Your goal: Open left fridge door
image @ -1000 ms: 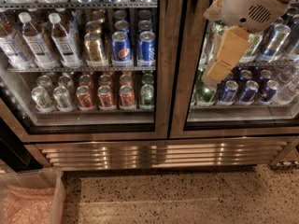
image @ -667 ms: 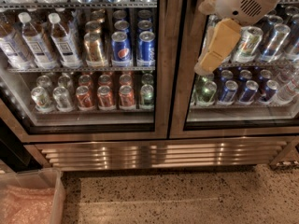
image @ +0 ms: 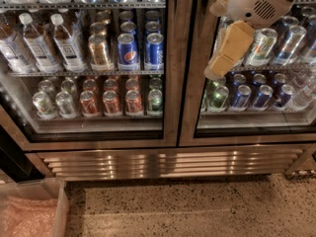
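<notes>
Tool [image: 223,57] before right door [image: 247,137] (contact unclear)

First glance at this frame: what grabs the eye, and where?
The gripper, cream and tan, hangs at upper right in front of the right-hand glass door, not the left fridge door. Behind that left door, blue Pepsi cans share a shelf with brown bottles. A gleaming ribbed grille runs along the bottom.
</notes>
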`<action>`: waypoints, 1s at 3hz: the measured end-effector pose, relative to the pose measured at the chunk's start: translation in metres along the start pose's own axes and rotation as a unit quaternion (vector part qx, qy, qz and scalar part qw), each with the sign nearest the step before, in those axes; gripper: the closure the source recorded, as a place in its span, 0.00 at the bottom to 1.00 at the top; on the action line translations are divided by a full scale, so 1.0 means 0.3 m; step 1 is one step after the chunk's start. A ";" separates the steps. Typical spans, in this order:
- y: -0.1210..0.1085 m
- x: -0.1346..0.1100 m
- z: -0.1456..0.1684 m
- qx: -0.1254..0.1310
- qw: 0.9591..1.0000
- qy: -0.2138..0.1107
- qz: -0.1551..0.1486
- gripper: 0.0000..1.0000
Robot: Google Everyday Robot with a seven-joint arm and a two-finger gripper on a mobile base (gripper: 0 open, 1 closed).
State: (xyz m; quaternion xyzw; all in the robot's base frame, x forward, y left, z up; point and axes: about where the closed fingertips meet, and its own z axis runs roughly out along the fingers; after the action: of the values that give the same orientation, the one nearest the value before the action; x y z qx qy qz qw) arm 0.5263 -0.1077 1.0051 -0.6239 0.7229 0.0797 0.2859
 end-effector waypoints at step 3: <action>-0.082 -0.144 0.074 0.000 0.998 -0.021 -0.056 0.00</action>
State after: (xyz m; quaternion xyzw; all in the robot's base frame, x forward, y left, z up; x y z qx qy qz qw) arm 0.5592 -0.0653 1.0148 -0.6615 0.6807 0.0767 0.3052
